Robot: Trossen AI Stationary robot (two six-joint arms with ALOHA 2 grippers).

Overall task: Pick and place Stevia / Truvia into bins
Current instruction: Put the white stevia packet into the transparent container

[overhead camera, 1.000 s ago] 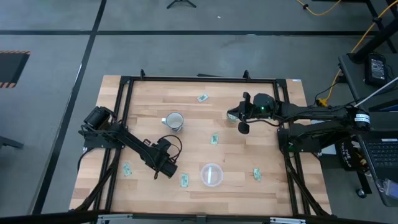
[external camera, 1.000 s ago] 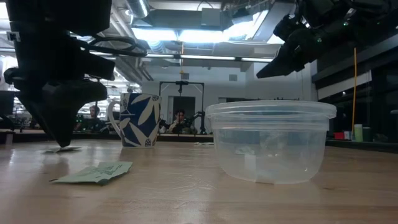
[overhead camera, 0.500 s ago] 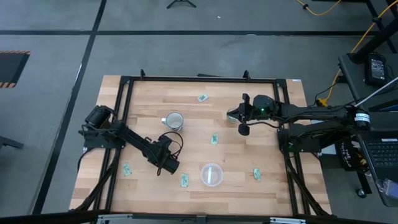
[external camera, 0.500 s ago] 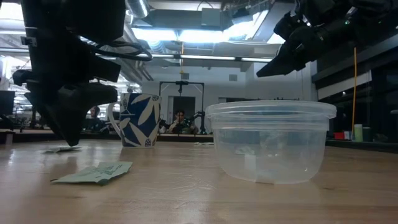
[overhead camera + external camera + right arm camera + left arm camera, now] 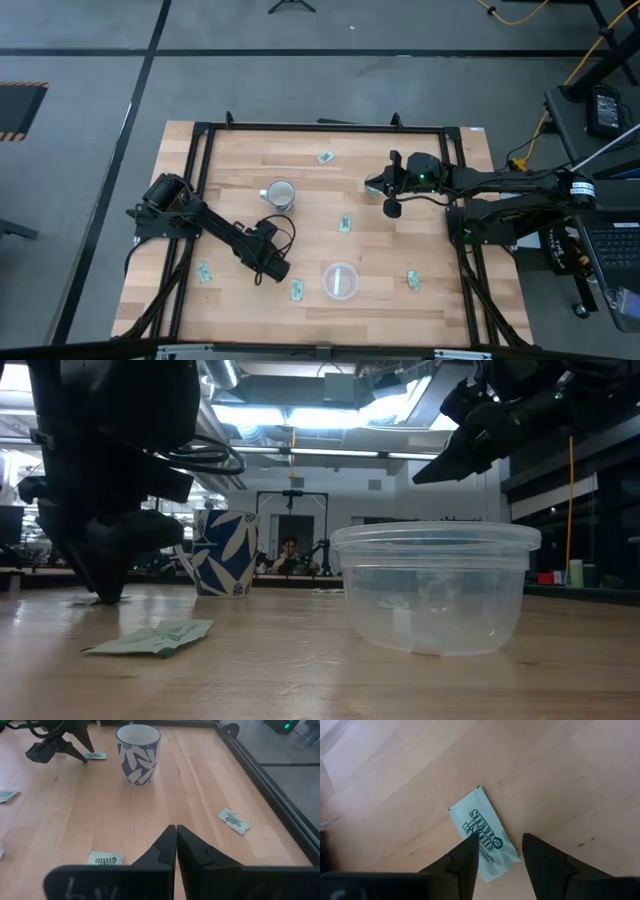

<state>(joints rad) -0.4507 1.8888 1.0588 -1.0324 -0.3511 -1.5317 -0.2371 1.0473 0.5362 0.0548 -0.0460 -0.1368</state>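
Several green-and-white sachets lie flat on the wooden table (image 5: 400, 250). My left gripper (image 5: 499, 840) is open and points down over one sachet (image 5: 481, 832), near the table's front left. One fingertip (image 5: 470, 845) stands over the sachet's end, the other (image 5: 530, 842) beside it over bare wood. In the low view this gripper (image 5: 106, 596) reaches down to the table. My right gripper (image 5: 176, 831) is shut and empty, high above the table's far right (image 5: 390, 200). The clear round container (image 5: 340, 281) and a blue-patterned mug (image 5: 279, 195) stand on the table. My left gripper points down at the sachet's end (image 5: 487, 852), with one fingertip over it. I cannot tell whether the fingertip touches the sachet, which lies flat on the table.
Other sachets lie at the far middle (image 5: 325, 157), the centre (image 5: 344, 224), the front left (image 5: 205, 272), beside the container (image 5: 296, 290) and the front right (image 5: 412, 281). A black frame (image 5: 200, 140) borders the table. People sit in the room behind (image 5: 288, 550).
My left gripper has shifted slightly above the sachet, coming down a little towards the table top. My right gripper has kept still.
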